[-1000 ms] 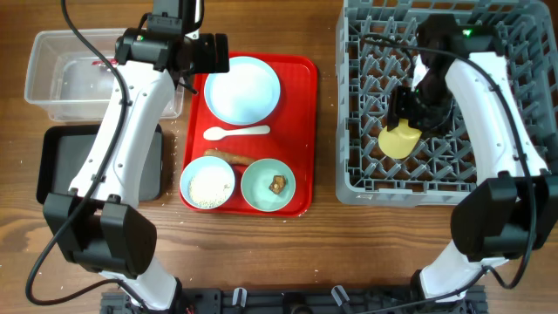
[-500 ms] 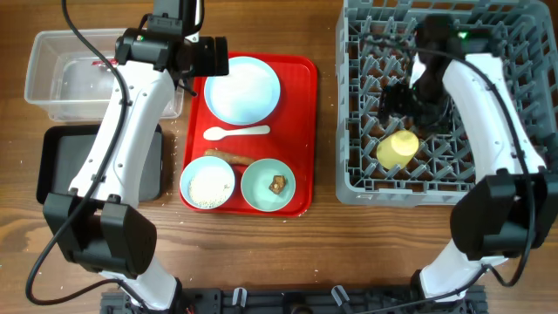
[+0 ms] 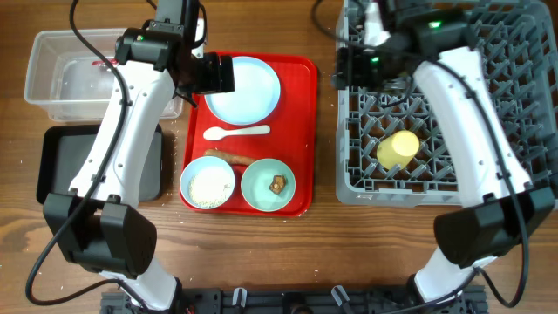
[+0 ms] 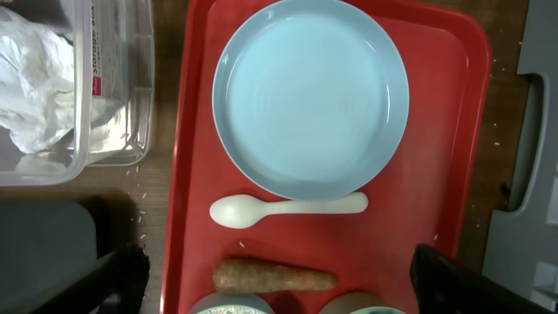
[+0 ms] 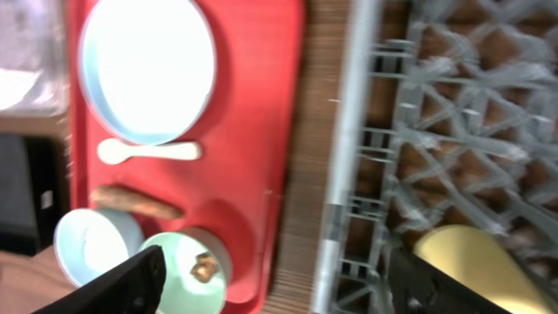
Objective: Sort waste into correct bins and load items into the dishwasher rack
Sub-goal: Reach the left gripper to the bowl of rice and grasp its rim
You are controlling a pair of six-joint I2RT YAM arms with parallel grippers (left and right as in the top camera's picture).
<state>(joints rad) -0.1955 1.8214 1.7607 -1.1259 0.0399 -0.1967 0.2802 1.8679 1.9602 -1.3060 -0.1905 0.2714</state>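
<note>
— Yellow cup point(image 3: 398, 148) lies tipped at seven o'clock in the dishwasher rack point(image 3: 366, 187); the pale blue plate point(image 4: 309, 92) sits at twelve on the red tray point(image 4: 453, 131).
— Left gripper point(image 4: 281, 281) and right gripper point(image 5: 283, 281) both gape, empty. Meeting over that tray, they could collide.

Left gripper point(image 3: 214, 74) hangs over the far-left part of the red tray point(image 3: 296, 113), pointing down at a tilt, fingers point(image 4: 122, 279) spread wide, empty. Right gripper point(image 3: 353, 61) sits just right of the tray's far-right corner, also facing down, fingers point(image 5: 131, 279) apart, nothing held.
</note>
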